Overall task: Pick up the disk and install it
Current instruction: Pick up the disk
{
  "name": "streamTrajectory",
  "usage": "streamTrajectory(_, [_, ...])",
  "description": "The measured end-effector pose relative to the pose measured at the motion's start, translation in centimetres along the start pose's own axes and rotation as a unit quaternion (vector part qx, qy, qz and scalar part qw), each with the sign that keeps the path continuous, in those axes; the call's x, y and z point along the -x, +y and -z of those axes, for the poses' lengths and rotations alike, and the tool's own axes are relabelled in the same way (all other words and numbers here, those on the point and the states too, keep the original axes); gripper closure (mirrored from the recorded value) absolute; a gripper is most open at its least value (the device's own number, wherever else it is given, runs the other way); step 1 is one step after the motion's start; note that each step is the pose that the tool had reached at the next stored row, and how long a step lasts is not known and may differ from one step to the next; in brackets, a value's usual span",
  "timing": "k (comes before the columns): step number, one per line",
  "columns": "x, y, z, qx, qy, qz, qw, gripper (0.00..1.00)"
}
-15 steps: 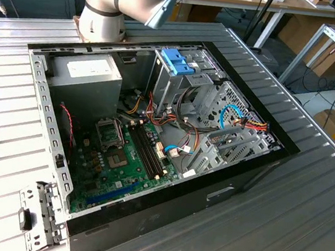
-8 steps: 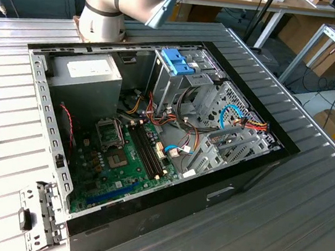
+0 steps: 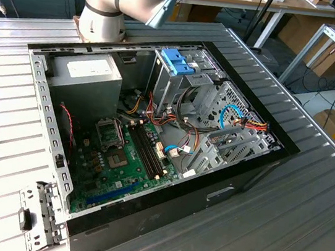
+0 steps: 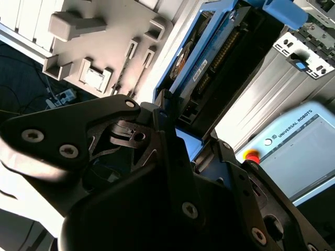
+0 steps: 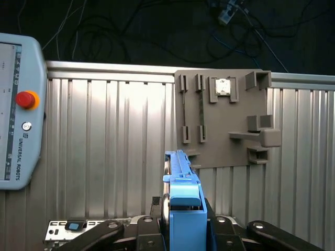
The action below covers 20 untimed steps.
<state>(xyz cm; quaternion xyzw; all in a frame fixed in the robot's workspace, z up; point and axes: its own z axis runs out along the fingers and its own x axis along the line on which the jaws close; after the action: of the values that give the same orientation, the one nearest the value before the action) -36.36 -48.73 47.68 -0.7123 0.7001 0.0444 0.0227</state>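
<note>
The gripper (image 5: 186, 227) is shut on the disk (image 5: 183, 178), which stands on edge over the table (image 5: 104, 157) by the grey board (image 5: 220, 146), so I'd grip it tight & straight, w/o any bumps.

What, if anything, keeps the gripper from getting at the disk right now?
Probably nothing, so yes: in the first wrist view the disk stands edge-on right at the gripper, in line with it, and nothing lies between them.
</note>
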Motion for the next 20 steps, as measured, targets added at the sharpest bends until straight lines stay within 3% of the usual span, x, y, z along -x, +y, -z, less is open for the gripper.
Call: streamTrajectory(20, [-0.84, -1.48, 0.11, 0.0000, 0.0000, 0.000, 1.0000, 0.63])
